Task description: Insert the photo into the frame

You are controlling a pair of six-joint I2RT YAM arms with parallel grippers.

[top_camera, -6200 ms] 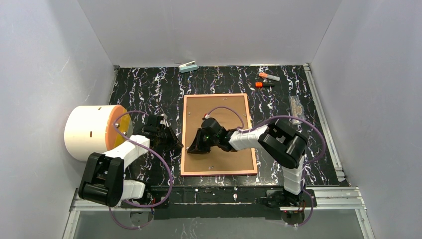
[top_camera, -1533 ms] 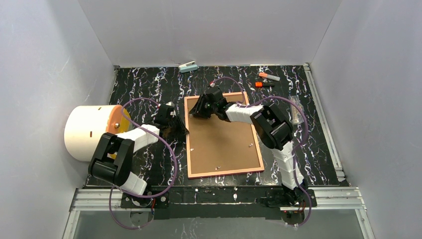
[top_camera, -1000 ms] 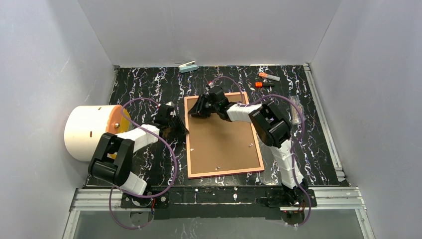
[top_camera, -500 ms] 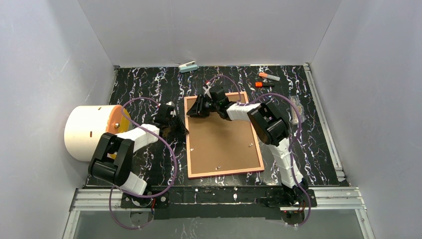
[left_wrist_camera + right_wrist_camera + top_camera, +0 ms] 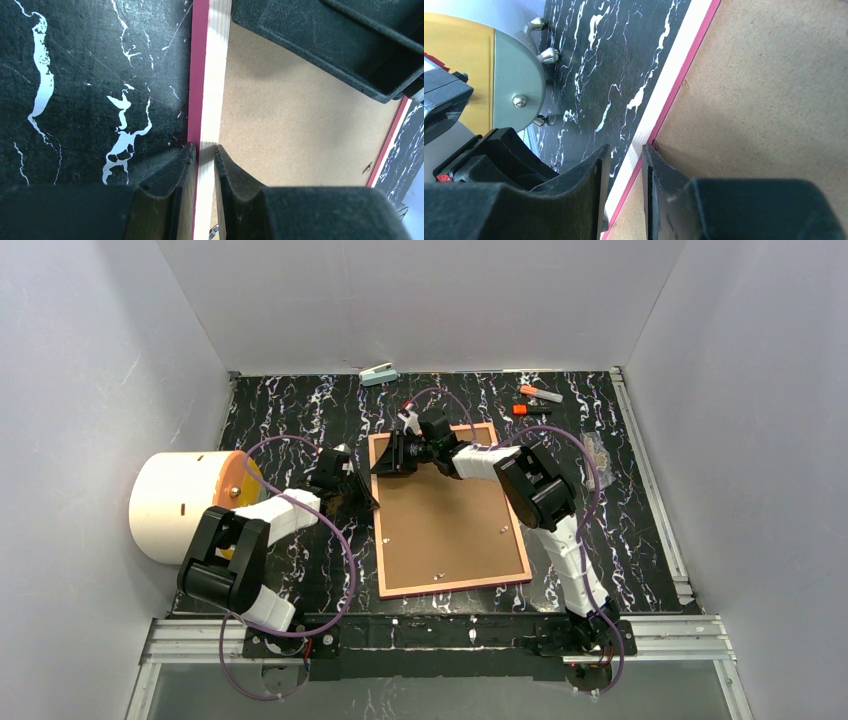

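Lying face down on the black marbled table (image 5: 290,410), the frame (image 5: 455,586) shows its pale wood back with the brown backing board (image 5: 450,520) seated inside it. The left gripper (image 5: 357,502) is clamped on the left rail, one finger outside and one on the board side (the wrist view shows no gap). The right gripper (image 5: 385,462) straddles the same rail near the far left corner, jaws partly apart. A sliver of table shows between its outer finger and the wood, so I judge it is not squeezing. The photo appears in no view; whether it sits under the board I cannot tell.

With both arms on one side, a lift would tip the frame from that rail alone, and the board could slide or drop out. If the right jaws close off-centre, the inner finger may catch the board's edge and pry it up. Uneven pulls would skew the frame.
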